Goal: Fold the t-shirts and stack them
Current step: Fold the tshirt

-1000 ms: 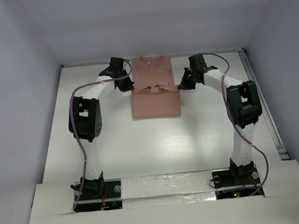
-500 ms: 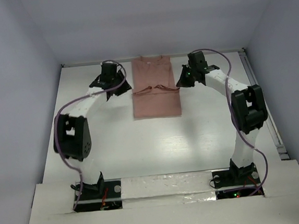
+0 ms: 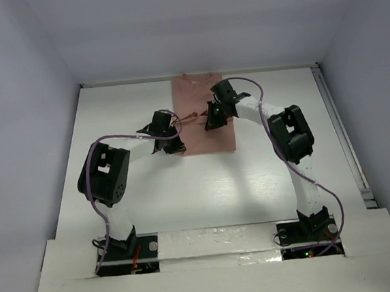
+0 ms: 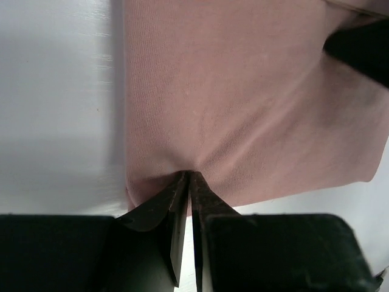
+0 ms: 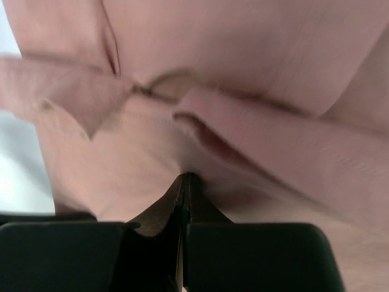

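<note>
So the pink t-shirt (image 3: 212, 143) is lying at the far middle of the table (image 3: 206, 193), and its far edge runs right up to the back wall (image 3: 192, 30). The near edge looks straight and flat, the middle is bunched up.

The left gripper (image 4: 188, 177) is at the shirt's left edge. Its fingers are squeezed together on a pinch of fabric, and you can see the cloth puckering right at the tips. The right gripper (image 5: 184, 177) is over the shirt's middle, a bit further back. It's also closed tight, with its tips buried in a rumpled fold of the cloth.

Room-wise there's loads of it. There's bare white table on the left and right of the shirt, and a wide strip on the near side between the shirt and the arm bases. The only tight spot is the far side by the wall.
</note>
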You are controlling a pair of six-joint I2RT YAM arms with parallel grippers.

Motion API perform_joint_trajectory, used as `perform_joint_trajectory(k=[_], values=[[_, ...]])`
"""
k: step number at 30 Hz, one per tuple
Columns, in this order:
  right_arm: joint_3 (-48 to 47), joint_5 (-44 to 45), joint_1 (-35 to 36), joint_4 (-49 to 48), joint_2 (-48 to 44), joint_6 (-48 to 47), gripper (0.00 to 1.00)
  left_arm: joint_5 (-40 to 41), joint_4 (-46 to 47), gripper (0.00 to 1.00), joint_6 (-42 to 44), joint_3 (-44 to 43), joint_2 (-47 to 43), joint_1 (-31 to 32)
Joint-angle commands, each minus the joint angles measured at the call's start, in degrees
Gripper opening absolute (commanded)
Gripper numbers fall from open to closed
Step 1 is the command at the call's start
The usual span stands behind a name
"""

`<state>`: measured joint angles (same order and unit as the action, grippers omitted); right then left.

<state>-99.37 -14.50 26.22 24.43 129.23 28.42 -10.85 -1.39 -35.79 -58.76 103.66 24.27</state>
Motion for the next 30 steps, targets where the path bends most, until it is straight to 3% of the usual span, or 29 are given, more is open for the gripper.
perform_joint_trajectory(k=[1, 5, 7, 10, 13, 15, 16, 17, 18, 20, 25, 26, 27, 29, 30], values=[[-5.04, 2.55, -0.38, -0.51, 0.76, -0.13, 0.00, 2.58, -0.98, 0.06, 1.77, 3.03, -1.35, 0.07], [-12.75, 7.55, -0.38, -0.08, 4.97, 0.58, 0.00, 5.22, -3.26, 0.04, 3.88, 4.44, -1.70, 0.60], [-22.84, 10.89, -2.13, 1.32, 9.97, 1.63, 0.00, 5.93, -3.71, 0.03, 4.32, 5.32, -2.31, 0.60], [-37.84, 11.51, -5.20, 3.16, 16.65, 4.79, 0.00, 6.63, -4.85, 0.04, 4.94, 5.33, -3.98, 0.60], [-43.00, 9.76, -6.35, 4.57, 17.30, 5.33, 0.00, 6.81, -7.04, 0.06, 5.12, 3.05, -6.44, 0.60], [-35.85, 7.14, -6.35, 4.58, 12.57, 2.97, 0.00, 6.72, -8.80, 0.11, 5.12, 1.03, -9.08, 0.60], [-29.36, 6.08, -6.35, 0.32, 3.75, 2.34, 0.00, 7.16, -9.50, 0.17, 4.86, -0.98, -9.96, 0.60], [-21.38, 5.02, -5.66, -2.95, -1.65, 1.81, 0.00, 7.07, -10.29, 0.21, 4.68, -1.79, -11.53, 0.60], [-5.20, 3.53, -4.95, -6.63, -6.92, 1.81, 0.00, 7.07, -10.65, 0.24, 4.59, -2.32, -12.07, 0.60], [12.78, 0.81, -4.95, -11.24, -19.33, 3.29, 0.00, 7.07, -11.18, 0.30, 3.63, -2.59, -13.65, -1.15], [37.52, -10.53, -4.95, -16.50, -33.15, 6.81, 0.03, 1.91, -8.99, 0.33, 2.83, 5.56, -15.06, -6.33], [40.72, -11.76, -4.95, -17.30, -35.69, 9.08, 0.24, 0.84, -7.85, 0.35, 2.83, 6.81, -14.80, -8.08], [43.79, -12.39, -4.95, -18.35, -36.84, 10.15, 0.38, -0.21, -7.49, 0.37, 2.83, 7.86, -14.54, -8.97], [51.19, -11.69, -5.65, -20.81, -39.13, 12.17, 0.62, -3.20, -6.09, 0.42, 2.83, 10.94, -13.84, -10.47], [53.04, -11.69, -6.26, -21.95, -40.01, 14.09, 0.69, -4.25, -3.91, 0.44, 2.74, 11.82, -13.48, -11.08]])
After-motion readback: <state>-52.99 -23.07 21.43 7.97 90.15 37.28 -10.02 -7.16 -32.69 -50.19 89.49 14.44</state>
